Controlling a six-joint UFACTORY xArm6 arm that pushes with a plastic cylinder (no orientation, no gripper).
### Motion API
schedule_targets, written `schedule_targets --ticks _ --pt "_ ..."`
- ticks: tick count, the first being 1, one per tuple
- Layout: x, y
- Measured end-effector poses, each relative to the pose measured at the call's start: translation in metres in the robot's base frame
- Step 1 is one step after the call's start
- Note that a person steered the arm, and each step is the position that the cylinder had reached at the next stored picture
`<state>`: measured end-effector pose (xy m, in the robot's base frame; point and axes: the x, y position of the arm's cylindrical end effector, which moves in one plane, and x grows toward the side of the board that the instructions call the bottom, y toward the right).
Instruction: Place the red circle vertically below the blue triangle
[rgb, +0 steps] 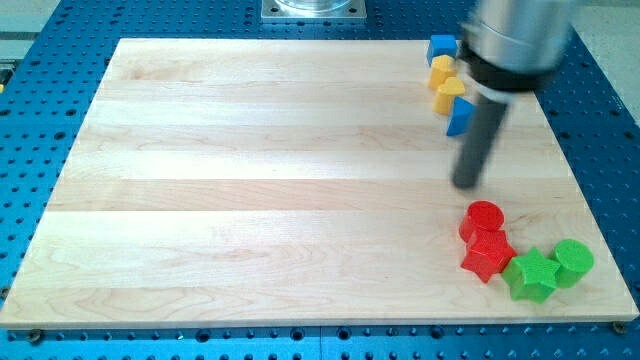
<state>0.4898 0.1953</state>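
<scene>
Arm housing (517, 40) blurred, cut off by the view's top edge. Rod soft-edged too; my tip (467, 185) smeared, its exact end uncertain. Rod covers the right part of the blue triangle (458, 117) (shape only partly readable). Upper yellow block (442, 71): shape too small to make out. Blue cube (441, 47) just left of housing. Metal mount (314, 10) cropped at the top. Red star (487, 256) overlapping red circle (484, 219).

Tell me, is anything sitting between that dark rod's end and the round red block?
No. In the camera view, only bare wooden board lies between my tip and the red circle just below it.
</scene>
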Motion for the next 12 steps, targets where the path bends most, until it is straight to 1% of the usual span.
schedule_targets --ticks 1,2,3,4,5,6,7,8,9,10,11,12 --pt "0.072 0.063" --pt "0.07 0.136" --pt "0.082 0.148" --pt "0.116 0.092" --pt "0.117 0.019" --pt "0.077 -0.018" --pt "0.027 -0.043" --pt "0.013 -0.05" --pt "0.014 -0.022" --pt "0.0 -0.02" --pt "-0.038 -0.02" --pt "-0.014 -0.017"
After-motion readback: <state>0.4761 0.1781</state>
